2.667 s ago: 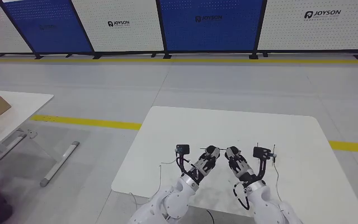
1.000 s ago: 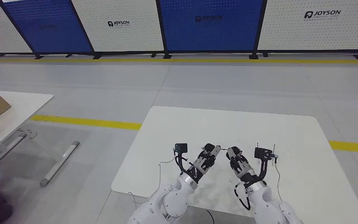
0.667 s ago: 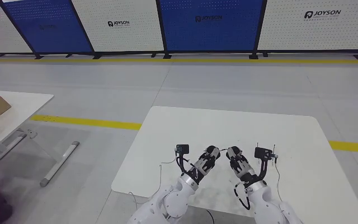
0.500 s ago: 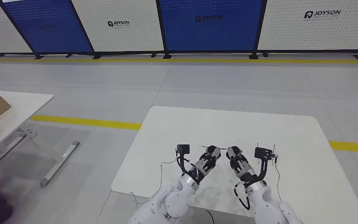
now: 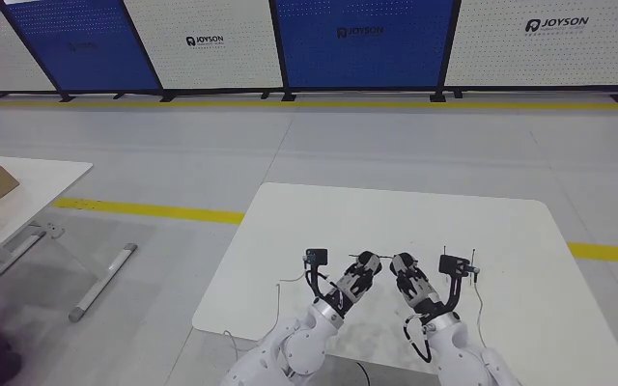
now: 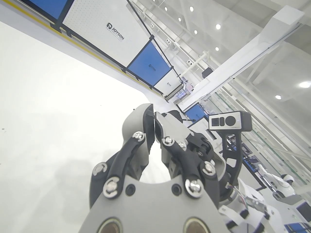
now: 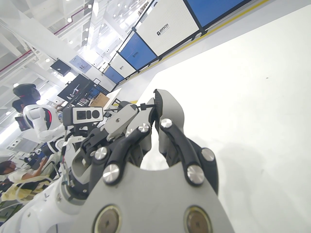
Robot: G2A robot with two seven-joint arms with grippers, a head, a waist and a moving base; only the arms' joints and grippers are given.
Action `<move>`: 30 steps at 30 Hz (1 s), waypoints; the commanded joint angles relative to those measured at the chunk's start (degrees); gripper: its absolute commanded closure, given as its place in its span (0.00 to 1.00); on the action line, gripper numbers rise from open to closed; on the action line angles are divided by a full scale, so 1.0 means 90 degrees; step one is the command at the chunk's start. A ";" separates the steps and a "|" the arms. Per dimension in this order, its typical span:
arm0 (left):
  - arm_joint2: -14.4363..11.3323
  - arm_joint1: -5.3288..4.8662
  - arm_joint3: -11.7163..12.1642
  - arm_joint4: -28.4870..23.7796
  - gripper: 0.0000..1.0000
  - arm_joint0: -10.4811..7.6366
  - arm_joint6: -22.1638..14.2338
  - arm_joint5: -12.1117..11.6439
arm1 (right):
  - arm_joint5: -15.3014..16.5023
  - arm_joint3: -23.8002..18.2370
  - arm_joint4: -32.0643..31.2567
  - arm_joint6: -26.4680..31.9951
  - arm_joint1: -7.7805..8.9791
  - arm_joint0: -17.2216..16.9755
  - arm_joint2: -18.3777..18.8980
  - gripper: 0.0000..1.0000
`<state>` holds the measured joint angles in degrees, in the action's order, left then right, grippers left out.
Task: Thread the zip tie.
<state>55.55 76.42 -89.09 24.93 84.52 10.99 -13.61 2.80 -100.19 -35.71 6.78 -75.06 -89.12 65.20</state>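
Zip tie (image 7: 142,106) is up in the air over the near part of the white table (image 5: 406,207), strung between the two grippers, which sit tip to tip. Its little black head is right against the pads of the right gripper (image 7: 153,109), whose fingers are pinched shut on a second strap just beside that head. From the head its own thin strap runs out sideways, away from the right gripper and across the tip of the left gripper (image 6: 154,120), with the loose end poking out past it. So the long axis is basically the line joining the two sets of fingertips, roughly along the table's front edge, not pointing toward or away from the robot.

Left gripper's fingers are pressed together too. The strap is right at its tip, but honestly I can't tell if it's clamped in there or just lying across, it's too thin to make out.

My read: it all hinges on second strap vs head slot. The tail points away from the head, but the second strap, held by the right gripper, meets the head straight on, so no loop is needed. Left arm is on the tail side, so I'd guess it holds the head steady while the right feeds the second strap in. Can't see which way the slot faces.
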 commanded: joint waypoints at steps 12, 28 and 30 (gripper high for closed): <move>0.0030 -0.0004 0.0028 0.0015 1.00 -0.0019 -0.0003 -0.0021 | -0.0002 0.0000 -0.0040 -0.0004 -0.0006 0.0006 -0.0013 1.00; 0.0019 -0.0038 -0.0102 0.0321 1.00 0.0027 -0.0158 -0.0048 | -0.0008 -0.0042 -0.0227 0.0020 -0.0005 0.0032 -0.0032 1.00; 0.0033 -0.0037 -0.0118 0.0301 1.00 0.0026 -0.0117 -0.0030 | -0.0013 -0.0049 -0.0231 0.0036 -0.0005 0.0037 -0.0033 1.00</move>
<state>55.80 76.08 -90.10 27.73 84.75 9.74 -13.95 2.70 -100.61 -37.79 7.02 -75.10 -88.80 64.90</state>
